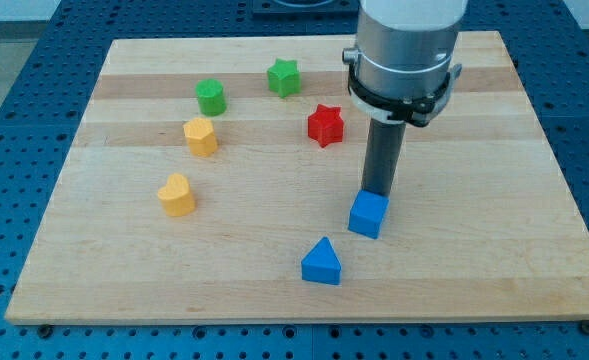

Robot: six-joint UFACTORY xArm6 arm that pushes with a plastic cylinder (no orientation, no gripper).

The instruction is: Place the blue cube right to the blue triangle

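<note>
The blue cube (368,214) lies on the wooden board, a little right of centre toward the view's bottom. The blue triangle (322,261) lies below and to the left of it, a short gap apart. My tip (377,190) is the lower end of the dark rod; it sits right at the cube's top edge, on the side toward the view's top, and looks to be touching it. The rod hangs from a grey cylinder at the view's top.
A red star (325,125) lies above and left of the rod. A green star (284,77) and a green cylinder (211,97) lie near the board's top. A yellow hexagon-like block (201,136) and a yellow heart (176,195) lie at the left. The board's (494,250) bottom edge is close below the triangle.
</note>
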